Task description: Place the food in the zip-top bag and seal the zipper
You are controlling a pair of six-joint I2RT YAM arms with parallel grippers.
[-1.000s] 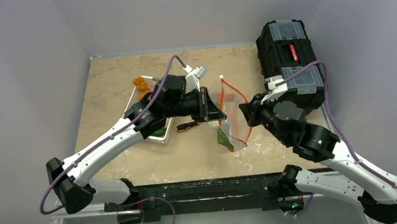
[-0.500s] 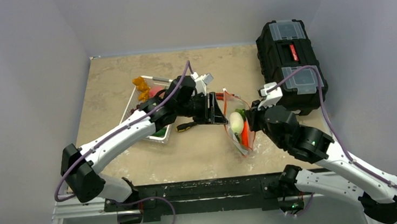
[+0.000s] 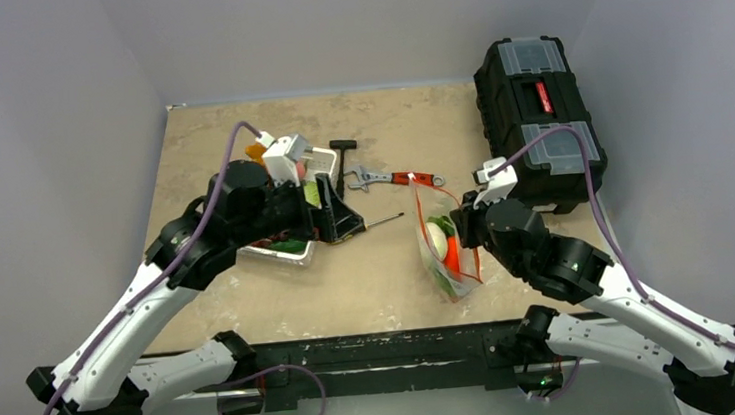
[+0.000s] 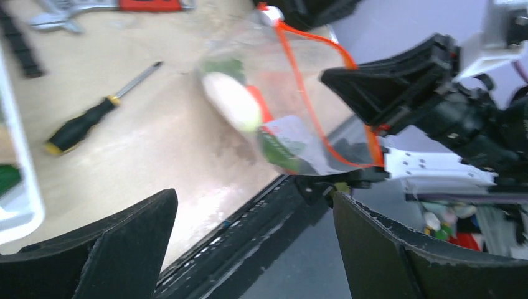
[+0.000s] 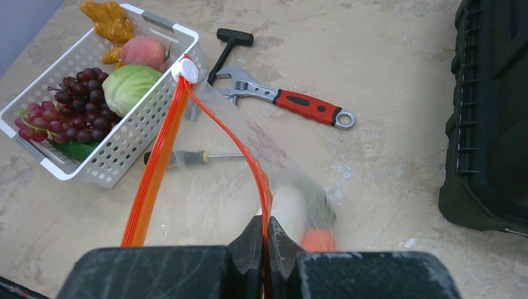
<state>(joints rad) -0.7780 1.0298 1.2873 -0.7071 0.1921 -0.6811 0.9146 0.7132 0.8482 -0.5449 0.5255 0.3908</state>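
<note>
Filling step: judged partway. The zip-top bag (image 3: 445,261) already carries a white radish (image 4: 231,99), an orange carrot (image 3: 452,252) and something green, and more food waits outside it.
Bag place: it hangs right of the table's (image 3: 198,152) middle, toward the near edge. Whether its lower end rests on the table cannot be told.
Zipper (image 5: 152,177): the red-orange strip is parted into a long, narrow loop, with a white slider (image 5: 185,70) at the far end.
Right gripper (image 5: 264,224): clenched on the zipper strip midway along the right side of the mouth, carrying the bag.
Left gripper (image 4: 252,198): released, its jaws spread wide with nothing between them. It sits just beside the basket, on the side facing the bag.
Basket (image 5: 37,156): white and slotted, left of the table's middle. It holds dark grapes (image 5: 78,103), a green cabbage (image 5: 127,84), a peach (image 5: 142,51) and orange bits (image 5: 109,22).
Doing it well:
- Take one piece at a time from above, closing across its middle; the round cabbage looks likely to slip.
- Keep the right arm steady with the mouth facing the basket.
- Let each piece go deep inside, clear of the strip, so the zipper can close later.

Clutter: a red-handled wrench (image 5: 299,103), a screwdriver (image 4: 93,118) and a small hammer (image 5: 225,47) lie between basket and bag. A black toolbox (image 3: 536,117) stands at the far right corner.
</note>
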